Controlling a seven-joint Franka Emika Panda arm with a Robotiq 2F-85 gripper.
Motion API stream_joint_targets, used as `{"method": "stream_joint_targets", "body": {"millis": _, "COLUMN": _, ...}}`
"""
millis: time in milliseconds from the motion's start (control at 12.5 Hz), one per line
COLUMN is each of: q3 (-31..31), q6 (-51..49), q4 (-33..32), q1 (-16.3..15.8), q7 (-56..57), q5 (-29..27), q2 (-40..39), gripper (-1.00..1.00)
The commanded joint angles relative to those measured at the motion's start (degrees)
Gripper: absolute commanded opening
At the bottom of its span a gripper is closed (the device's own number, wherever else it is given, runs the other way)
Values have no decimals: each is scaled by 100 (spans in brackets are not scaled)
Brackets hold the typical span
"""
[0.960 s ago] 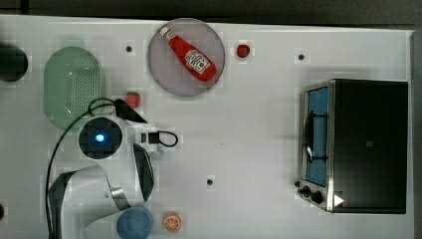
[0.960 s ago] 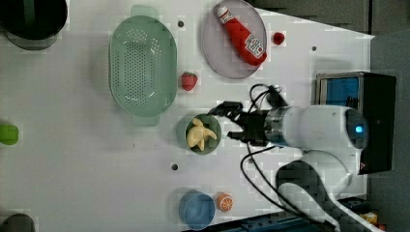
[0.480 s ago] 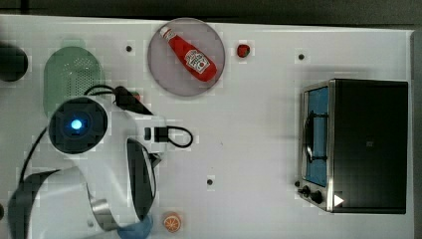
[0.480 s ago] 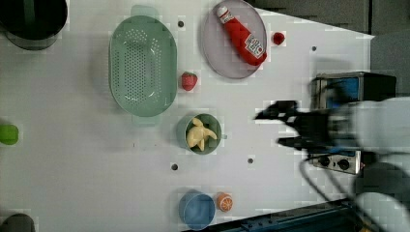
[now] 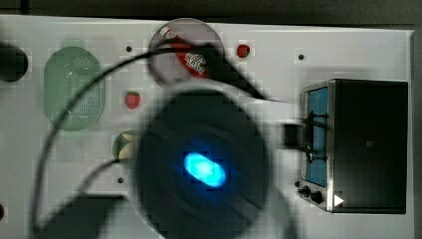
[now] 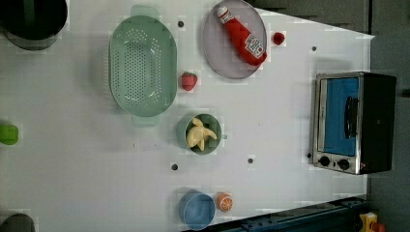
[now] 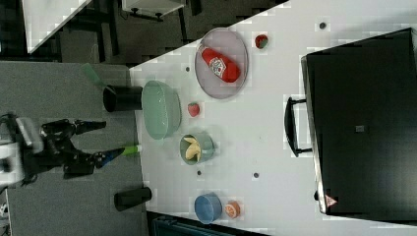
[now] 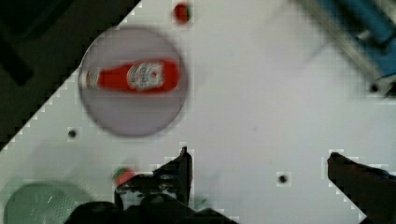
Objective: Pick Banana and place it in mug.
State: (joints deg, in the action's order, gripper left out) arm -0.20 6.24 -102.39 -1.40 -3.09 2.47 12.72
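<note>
In the top view I am seeing the arm's blurred dark body with a blue light point(image 5: 204, 169) looming large, covering the middle of the white table point(image 5: 358, 55); only an edge of the round teal-green mug point(image 5: 121, 144) and a tip of the pale cream-yellow banana point(image 5: 128, 136) are peeking out beside it. The left view is giving me the mug point(image 6: 199, 134) unobstructed, the banana point(image 6: 198, 135) lying inside it, between the pale green perforated colander point(image 6: 141, 65) and the blue round cup point(image 6: 197, 210). The right view is showing the same mug point(image 7: 197, 147) with the banana point(image 7: 192, 147) in it. In the wrist view the black gripper point(image 8: 259, 168) is hanging with its fingers spread wide apart, holding nothing, above the table near the grey plate with the red ketchup bottle point(image 8: 133, 77).
</note>
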Motion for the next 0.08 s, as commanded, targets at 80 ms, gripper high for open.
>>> {"method": "stream_joint_targets", "body": {"millis": 80, "q3": -355, "q6": -368, "q4": -98, "q1": 125, "q7": 593, "q5": -23, "q2": -230, "gripper": 100}}
